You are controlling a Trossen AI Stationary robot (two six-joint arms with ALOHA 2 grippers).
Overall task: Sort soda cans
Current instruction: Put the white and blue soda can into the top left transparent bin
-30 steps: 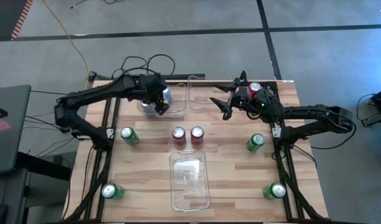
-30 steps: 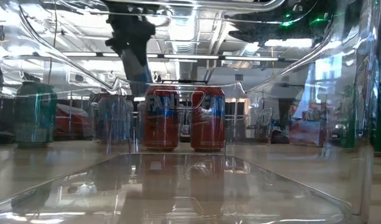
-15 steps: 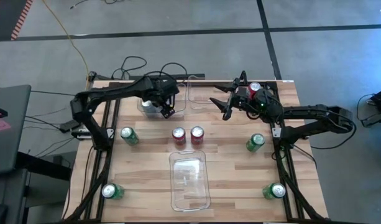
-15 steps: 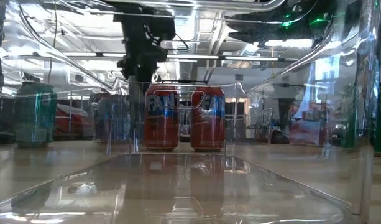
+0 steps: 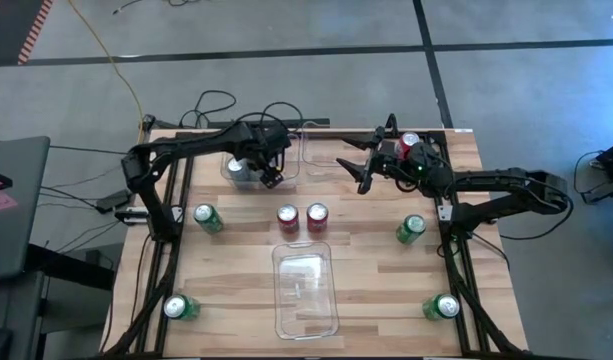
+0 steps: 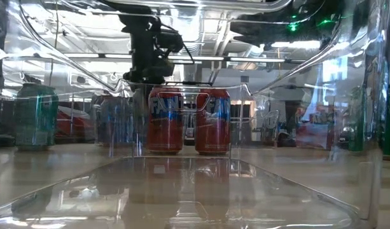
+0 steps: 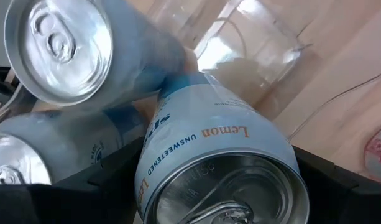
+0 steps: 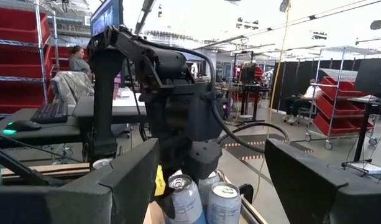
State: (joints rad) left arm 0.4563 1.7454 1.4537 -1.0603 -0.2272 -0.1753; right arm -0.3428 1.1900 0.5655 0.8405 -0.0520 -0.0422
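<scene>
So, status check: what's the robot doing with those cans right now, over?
Left gripper jaws shut on silver can, over the back-left bin. Two silver cans already in it. Right gripper waits, jaws open, at the back. Nothing blocking.

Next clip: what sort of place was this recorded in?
Most likely a robotics lab inside a workshop or warehouse. Red storage bins on metal racks, desks with a keyboard and seated people, and a bare concrete floor around the wooden table point to that.
</scene>
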